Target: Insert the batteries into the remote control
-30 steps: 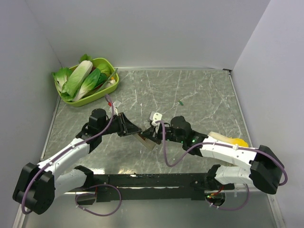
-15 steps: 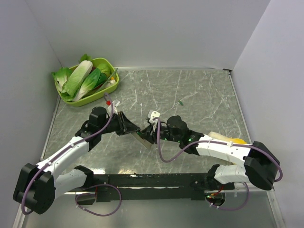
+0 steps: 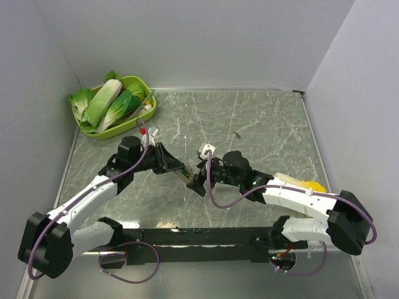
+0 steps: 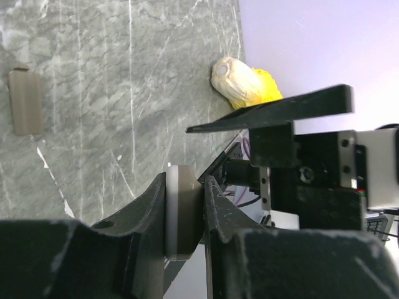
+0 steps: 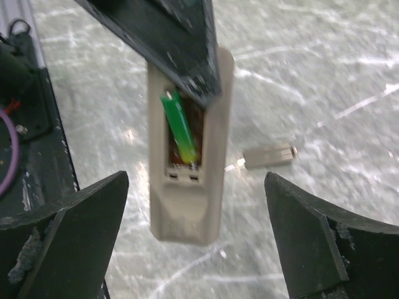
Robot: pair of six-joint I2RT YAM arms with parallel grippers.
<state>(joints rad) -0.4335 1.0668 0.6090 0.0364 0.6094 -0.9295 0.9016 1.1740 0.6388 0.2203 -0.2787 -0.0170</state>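
While its grey-brown back faces the right wrist camera with the battery bay uncovered, the remote control (image 5: 187,187) hangs over the middle of the counter (image 3: 262,118), clamped at its upper end by the left fingers (image 5: 190,65). One green battery (image 5: 179,124) lies askew in the bay. The right fingers (image 3: 199,180) spread wide either side of its lower end, gripping nothing. A loose bay cover (image 5: 268,156) lies at its 3 o'clock. From above, a second battery (image 3: 238,134) lies at 1 o'clock, a green bowl (image 3: 124,129) of bok choy (image 3: 103,103) at 10 o'clock, and a cream-and-yellow lump (image 3: 299,182) at 3 o'clock.
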